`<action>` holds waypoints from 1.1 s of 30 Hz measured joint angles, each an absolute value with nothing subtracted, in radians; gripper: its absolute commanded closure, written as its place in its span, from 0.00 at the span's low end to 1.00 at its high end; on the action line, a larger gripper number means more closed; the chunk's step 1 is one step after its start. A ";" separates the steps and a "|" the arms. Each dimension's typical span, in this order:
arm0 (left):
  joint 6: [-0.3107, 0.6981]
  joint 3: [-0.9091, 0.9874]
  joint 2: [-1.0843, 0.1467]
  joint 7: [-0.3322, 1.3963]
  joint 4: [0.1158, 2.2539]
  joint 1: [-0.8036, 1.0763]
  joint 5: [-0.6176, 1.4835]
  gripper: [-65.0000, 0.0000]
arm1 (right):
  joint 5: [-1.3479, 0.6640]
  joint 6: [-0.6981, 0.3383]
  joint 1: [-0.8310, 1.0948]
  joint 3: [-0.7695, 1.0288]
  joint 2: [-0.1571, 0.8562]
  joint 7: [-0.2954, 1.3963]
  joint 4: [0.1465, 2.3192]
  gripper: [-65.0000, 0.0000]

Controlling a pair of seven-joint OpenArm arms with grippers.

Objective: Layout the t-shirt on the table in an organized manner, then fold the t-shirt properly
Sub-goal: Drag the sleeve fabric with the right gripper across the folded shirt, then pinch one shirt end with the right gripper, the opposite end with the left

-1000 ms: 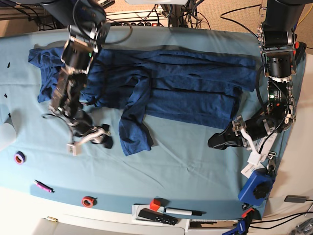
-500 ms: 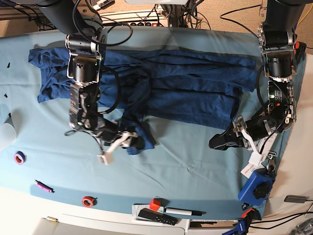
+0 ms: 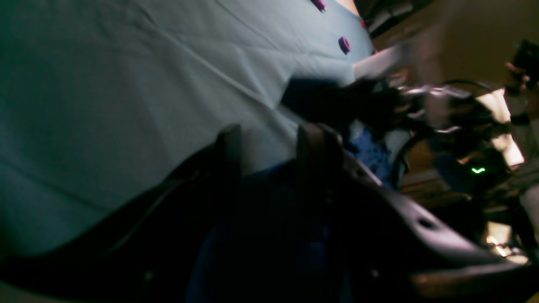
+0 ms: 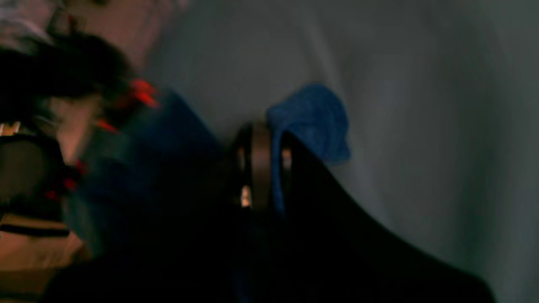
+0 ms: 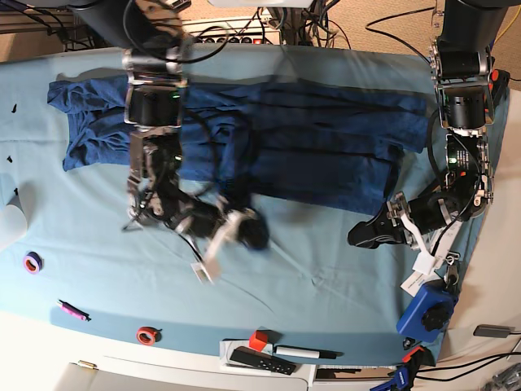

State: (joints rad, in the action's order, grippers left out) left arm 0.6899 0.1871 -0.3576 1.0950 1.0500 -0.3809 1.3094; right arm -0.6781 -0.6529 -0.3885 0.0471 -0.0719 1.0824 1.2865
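right pincer (image 4: 263, 164) had just clamped the t-shirt (image 5: 326, 142) sleeve | shirt spread along far side of table (image 5: 326, 277) | left pincer (image 5: 362, 236) half-open, empty | spreading could begin

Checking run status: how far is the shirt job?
Early. Done: the t-shirt lies stretched across the table, though wrinkled. In hand: the right end effector is shut on a flap of t-shirt fabric at the near edge. The left end effector hovers over bare cloth. Left: flattening and every fold.
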 measured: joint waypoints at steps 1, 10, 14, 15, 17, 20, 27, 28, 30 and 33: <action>0.690 0.187 -0.358 1.093 1.050 -0.381 1.309 0.64 | -0.680 -0.656 -0.379 0.046 -0.102 1.082 1.333 1.00; 0.690 0.187 -0.363 1.090 1.050 -0.382 1.307 0.64 | -0.575 -0.648 -0.315 -0.160 -0.128 1.072 1.410 1.00; 0.690 0.187 -0.374 1.068 1.050 -0.381 1.306 0.64 | -0.559 -0.651 -0.316 -0.296 -0.134 0.997 1.411 1.00; 0.690 0.187 -0.379 1.067 1.050 -0.382 1.306 0.64 | -0.557 -0.651 -0.316 -0.327 -0.133 0.978 1.411 1.00; 0.690 0.187 -0.385 1.067 1.050 -0.386 1.306 0.64 | -0.550 -0.651 -0.316 -0.382 -0.133 0.954 1.411 1.00; 0.690 0.187 -0.397 1.056 1.050 -0.386 1.306 0.64 | -0.550 -0.651 -0.316 -0.458 -0.133 0.941 1.411 1.00; 0.690 0.189 -0.423 0.992 1.050 -0.386 1.238 0.64 | -0.550 -0.651 -0.316 -0.577 -0.131 0.889 1.411 1.00; 0.690 0.189 -0.422 0.993 1.050 -0.386 1.233 0.64 | -0.550 -0.651 -0.316 -0.587 -0.130 0.881 1.411 1.00; 0.690 0.189 -0.421 0.993 1.050 -0.386 1.230 0.64 | -0.546 -0.651 -0.316 -0.605 -0.131 0.878 1.411 1.00; 0.690 0.189 -0.421 0.993 1.050 -0.386 1.230 0.64 | -0.493 -0.651 -0.316 -0.610 -0.130 0.871 1.411 1.00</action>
